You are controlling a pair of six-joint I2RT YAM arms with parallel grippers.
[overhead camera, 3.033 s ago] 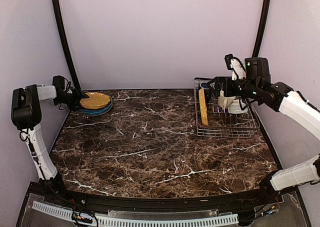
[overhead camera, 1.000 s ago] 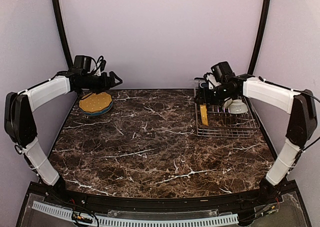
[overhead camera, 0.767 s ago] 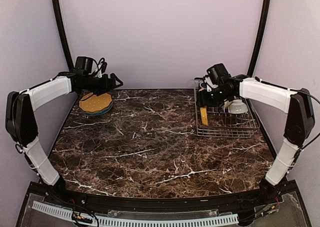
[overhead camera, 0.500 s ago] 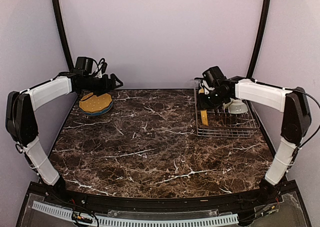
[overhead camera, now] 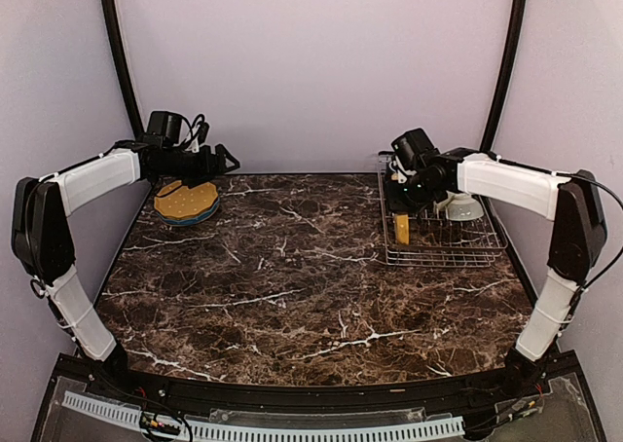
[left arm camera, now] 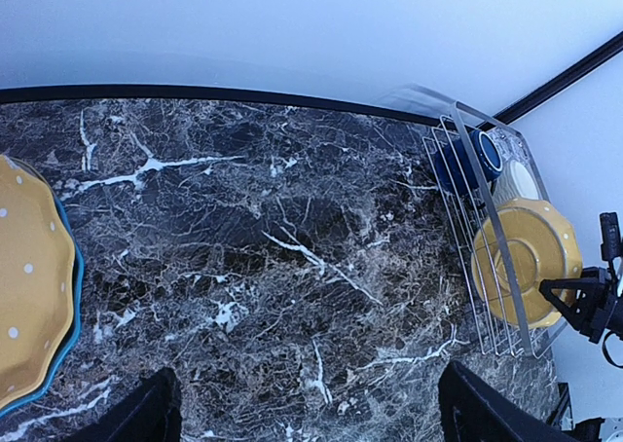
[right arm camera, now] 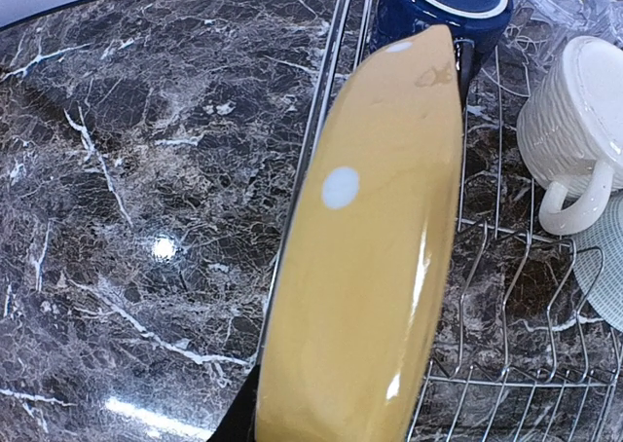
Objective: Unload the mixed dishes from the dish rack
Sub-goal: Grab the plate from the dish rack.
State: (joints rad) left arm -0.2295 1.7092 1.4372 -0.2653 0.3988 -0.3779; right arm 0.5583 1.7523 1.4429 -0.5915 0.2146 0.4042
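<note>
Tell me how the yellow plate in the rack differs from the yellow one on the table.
The rack plate stands on edge in the rack; the table plate lies flat on a blue plate. The right gripper grips the rack plate's rim; the left gripper hangs open near the table plate, not touching it. Both are yellow with white dots.

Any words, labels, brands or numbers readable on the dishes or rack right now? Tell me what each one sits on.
No readable text in any view.
Yellow plate: white dots only, no lettering.
Navy mug, cream mug, rack: no markings visible.
</note>
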